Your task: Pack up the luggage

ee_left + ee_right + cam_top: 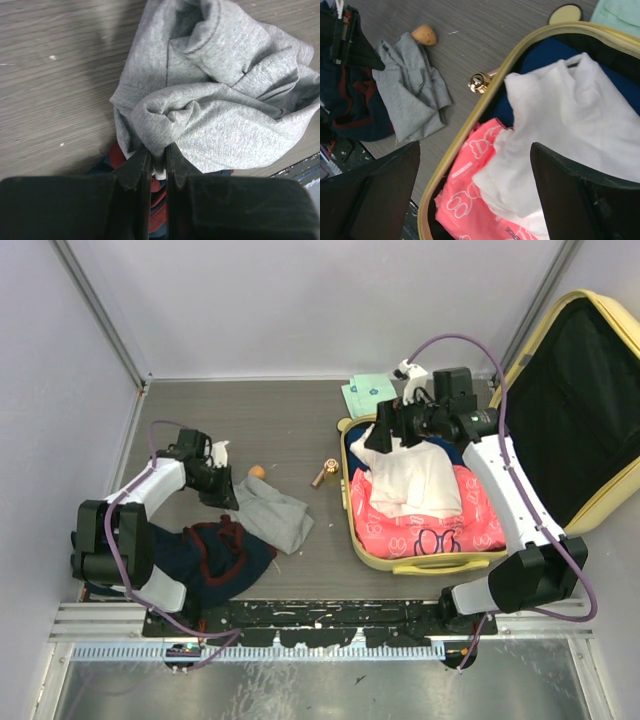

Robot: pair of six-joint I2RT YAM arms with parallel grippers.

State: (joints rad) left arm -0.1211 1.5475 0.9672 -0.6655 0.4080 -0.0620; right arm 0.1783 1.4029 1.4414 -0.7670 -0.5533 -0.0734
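Nearest my left base, a heap of dark blue and red clothing (215, 555) lies on the desk (290, 430). Just past it my left claw (155, 152) is clenched on a fold of a grey shirt (215, 100), which lies crumpled on the desk and touches the dark heap. On my right the suitcase (400, 562) lies open, its yellow rim around a pink printed cloth (440, 525) at the near end, a white cloth (415, 475) over that, and something blue (540, 55) toward the far end. My right claw (477, 195) hangs over the white cloth, spread wide and gripping nothing. At the shirt's far edge sits a small tan lump (257, 472), and between shirt and suitcase, just beside the rim, a gold knob (326, 471). Beyond the suitcase lies a green pad (368, 393). The black-lined lid (590, 390) leans back to the right.
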